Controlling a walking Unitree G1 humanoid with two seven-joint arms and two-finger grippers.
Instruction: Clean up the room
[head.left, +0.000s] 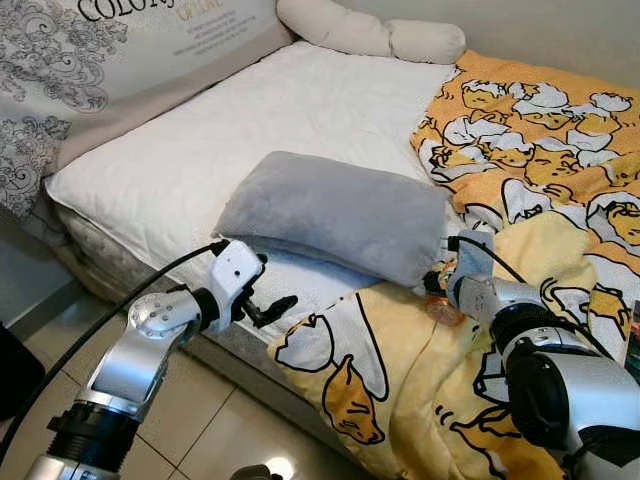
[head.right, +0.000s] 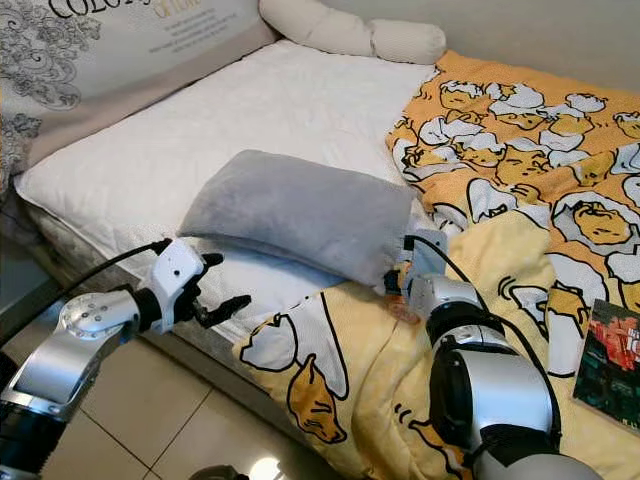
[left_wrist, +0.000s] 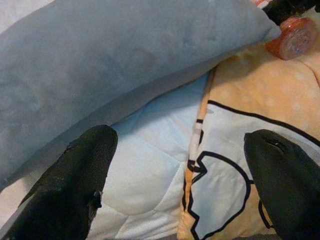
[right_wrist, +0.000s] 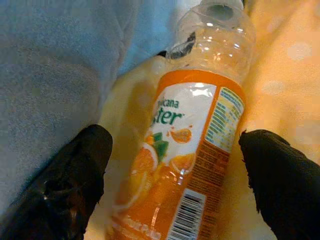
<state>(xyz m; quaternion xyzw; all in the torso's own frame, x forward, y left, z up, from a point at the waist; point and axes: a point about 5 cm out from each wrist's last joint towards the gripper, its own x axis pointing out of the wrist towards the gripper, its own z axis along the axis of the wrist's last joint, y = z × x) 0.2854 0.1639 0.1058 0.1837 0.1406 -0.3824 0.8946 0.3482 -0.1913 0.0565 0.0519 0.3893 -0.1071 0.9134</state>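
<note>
Straddling bottle (right_wrist: 192, 145) beside pillow (head.left: 335, 212) near bed (head.left: 190, 170) edge with right gripper (right_wrist: 175, 185) open, not yet gripping; hovering left gripper (left_wrist: 185, 180) open; tidying barely begun.

On the orange label (right_wrist: 185, 165) of the plastic bottle (right_wrist: 192, 135), the partial words "icana" and "ster" were read, beside a barcode and a panel of print too small to be made out. Large letters "COLO" were seen on the headboard cushion (head.left: 110, 50), with smaller illegible lines beneath.
</note>
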